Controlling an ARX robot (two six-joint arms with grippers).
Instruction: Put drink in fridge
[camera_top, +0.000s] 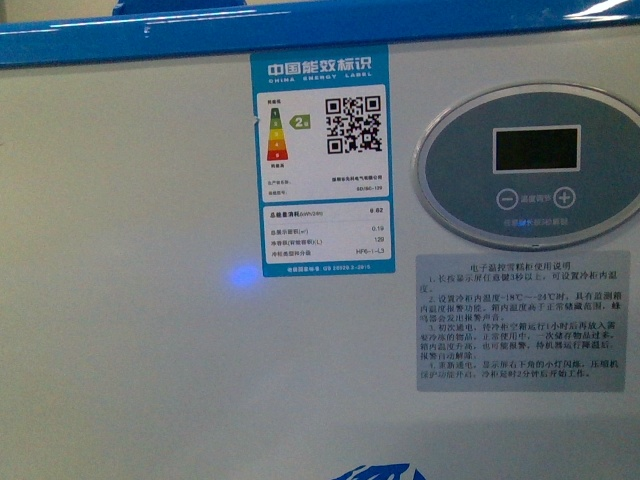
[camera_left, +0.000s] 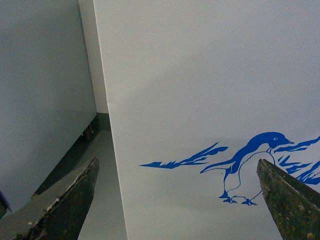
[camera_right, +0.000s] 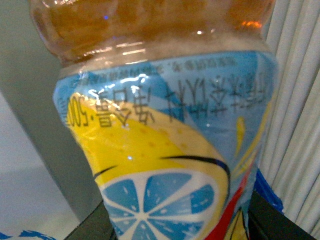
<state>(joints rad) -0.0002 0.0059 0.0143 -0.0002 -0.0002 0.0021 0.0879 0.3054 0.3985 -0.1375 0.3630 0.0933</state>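
The drink (camera_right: 165, 125) fills the right wrist view: amber liquid above a blue label with a yellow lemon slice and a red stripe. My right gripper (camera_right: 180, 225) is shut on it, its dark fingers (camera_right: 272, 222) pressed against both sides of the label. The fridge (camera_top: 150, 300) stands right in front of me in the front view, a white wall under a blue rim (camera_top: 300, 30); neither arm shows there. My left gripper (camera_left: 177, 162) is open and empty, facing the fridge's white wall (camera_left: 200, 75) with the blue penguin decal (camera_left: 250, 170).
On the fridge front are a blue energy label (camera_top: 320, 165), an oval control panel (camera_top: 535, 165) and a grey instruction sticker (camera_top: 523, 320). A plain grey cabinet (camera_left: 40, 90) stands close beside the fridge, with a narrow strip of floor (camera_left: 100, 200) between. White ribbed material (camera_right: 300, 100) lies behind the bottle.
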